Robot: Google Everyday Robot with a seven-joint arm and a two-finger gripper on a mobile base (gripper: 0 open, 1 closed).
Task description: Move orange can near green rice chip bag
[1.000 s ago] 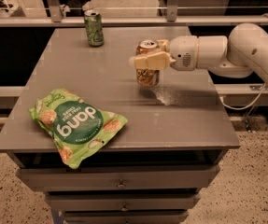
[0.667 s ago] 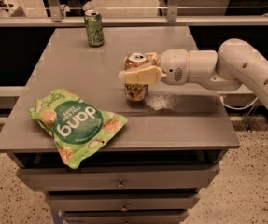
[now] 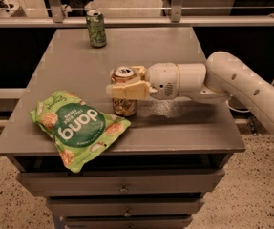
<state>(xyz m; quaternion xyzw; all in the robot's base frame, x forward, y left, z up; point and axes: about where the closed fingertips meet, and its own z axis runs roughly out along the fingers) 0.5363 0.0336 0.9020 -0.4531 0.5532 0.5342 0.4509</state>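
The orange can [image 3: 124,106] stands upright on the grey table [image 3: 184,123], its silver top with pull tab showing. My gripper [image 3: 125,90] reaches in from the right and is opening around the orange can's upper half. The green rice chip bag [image 3: 77,125] lies flat at the front left of the table, its right corner at the can's base. The can is close to the bag and its base overlaps the bag's right corner in view.
A green can [image 3: 96,28] stands upright at the back of the table, left of centre. My white arm [image 3: 241,82] stretches across the right side. Drawers [image 3: 122,187] sit under the tabletop. A rail runs behind the table.
My gripper has carried the orange can leftward and toward the front, from the table's right-centre to just right of the green bag, and lowered it to the surface.
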